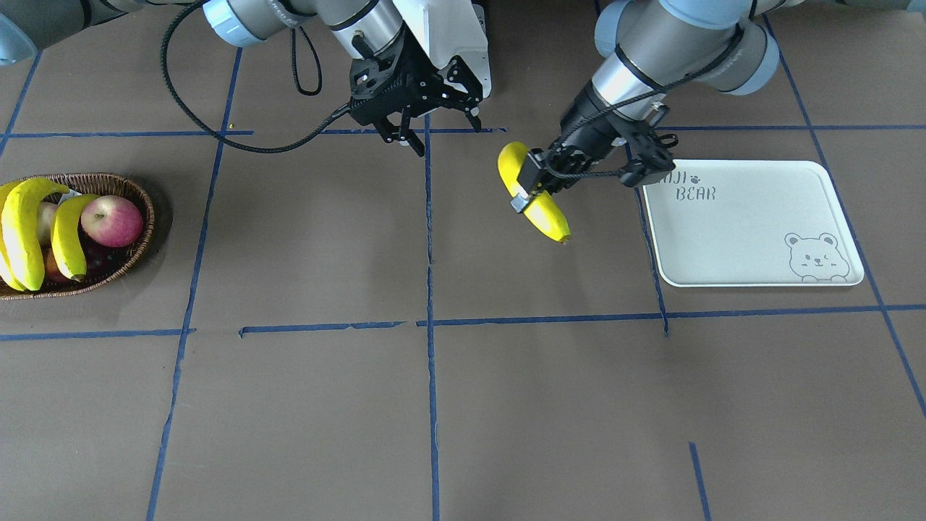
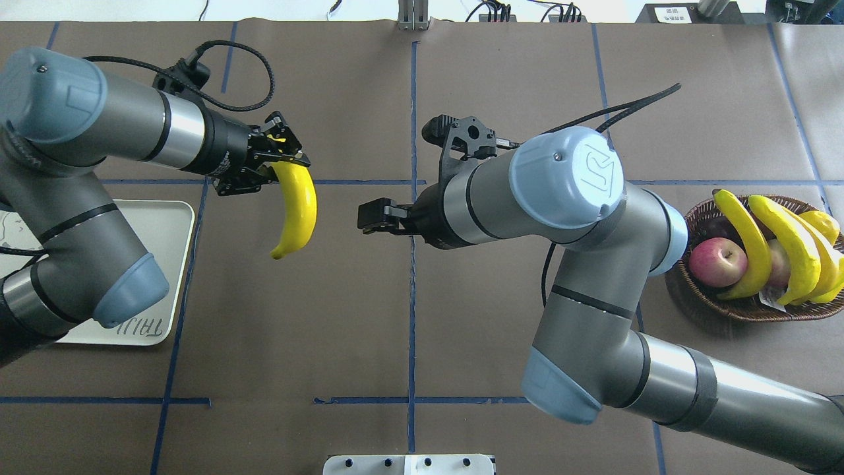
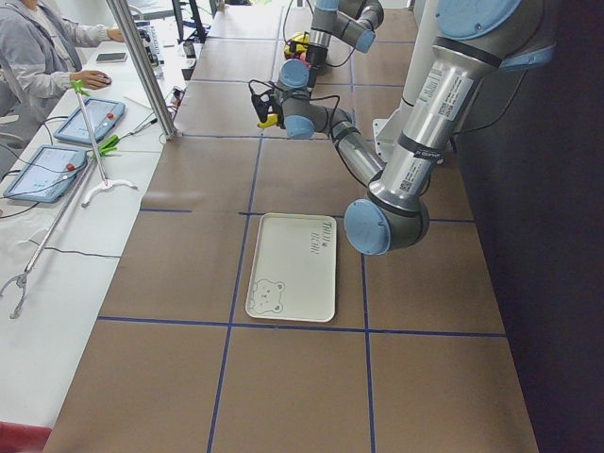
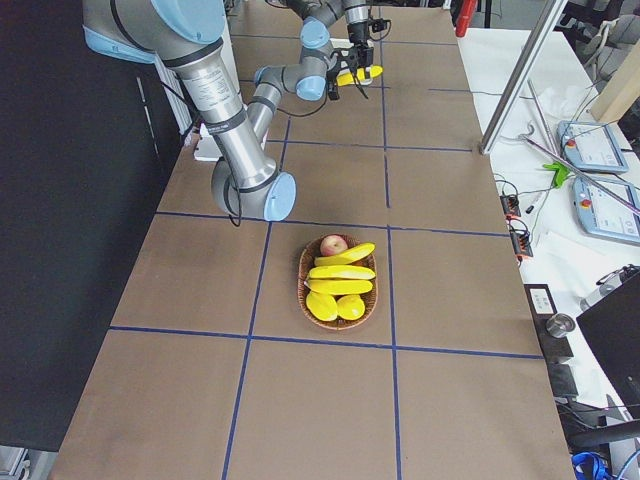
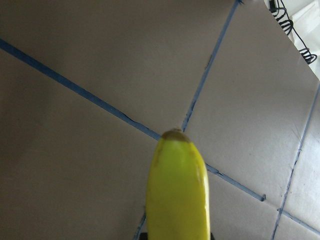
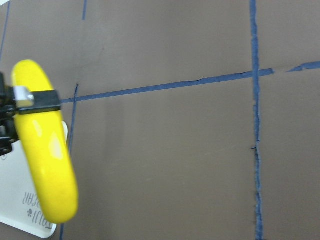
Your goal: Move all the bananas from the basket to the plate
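Carrying: left gripper (image 1: 534,187) pinches 1 banana (image 1: 553,221), just beside the plate (image 1: 752,231), not yet over it.
Axis: roughly along the plate's nearest edge.
Spare: right gripper (image 1: 440,129) fingers spread, empty, farther from the plate.

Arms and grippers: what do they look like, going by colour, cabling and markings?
The left arm and right arm are alike: dark grey tubes, a silver wrist section and pale blue joint caps, one on the right arm embossed with a logo. The left gripper and right gripper are black, two-fingered open-frame units, each fed by a black braided cable.
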{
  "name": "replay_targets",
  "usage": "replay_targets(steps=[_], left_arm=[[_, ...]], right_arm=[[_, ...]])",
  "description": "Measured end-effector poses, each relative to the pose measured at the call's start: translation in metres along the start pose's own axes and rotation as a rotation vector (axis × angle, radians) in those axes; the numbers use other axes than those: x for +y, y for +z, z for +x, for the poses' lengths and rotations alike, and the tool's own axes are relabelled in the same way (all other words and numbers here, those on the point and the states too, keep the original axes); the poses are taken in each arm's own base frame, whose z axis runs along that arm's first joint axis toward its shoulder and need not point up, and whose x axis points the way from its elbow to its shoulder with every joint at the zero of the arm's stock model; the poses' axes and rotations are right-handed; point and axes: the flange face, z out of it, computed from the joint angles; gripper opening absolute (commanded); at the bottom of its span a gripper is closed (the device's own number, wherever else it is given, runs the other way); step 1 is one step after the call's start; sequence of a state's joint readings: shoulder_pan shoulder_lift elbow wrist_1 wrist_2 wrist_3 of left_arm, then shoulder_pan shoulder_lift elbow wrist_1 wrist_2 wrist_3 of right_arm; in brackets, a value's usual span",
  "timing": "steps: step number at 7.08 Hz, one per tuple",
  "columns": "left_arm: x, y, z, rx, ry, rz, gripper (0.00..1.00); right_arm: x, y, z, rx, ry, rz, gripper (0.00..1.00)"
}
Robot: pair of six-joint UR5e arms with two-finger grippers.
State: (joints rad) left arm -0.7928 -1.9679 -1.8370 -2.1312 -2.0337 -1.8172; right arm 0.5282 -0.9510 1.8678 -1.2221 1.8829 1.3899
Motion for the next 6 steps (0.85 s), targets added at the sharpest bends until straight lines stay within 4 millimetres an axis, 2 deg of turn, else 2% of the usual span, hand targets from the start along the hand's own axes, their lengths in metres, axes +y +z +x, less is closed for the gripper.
replay_targets(steps=[2, 4, 6], left_arm=[[-0.049, -0.016, -0.058, -0.07, -0.071, 0.075, 0.0], [-0.084, -0.028, -0.136, -0.178, -0.063, 0.123, 0.0], [-0.114, -0.043, -0.212, -0.295, 0.014, 0.148, 0.0]], right_arm=[[-0.025, -0.008, 0.04, 0.064, 0.036, -0.011, 1.0], [-0.039, -0.019, 0.06, 0.183, 0.019, -0.033, 1.0], [-0.047, -0.044, 0.074, 0.324, -0.031, -0.066, 1.0]])
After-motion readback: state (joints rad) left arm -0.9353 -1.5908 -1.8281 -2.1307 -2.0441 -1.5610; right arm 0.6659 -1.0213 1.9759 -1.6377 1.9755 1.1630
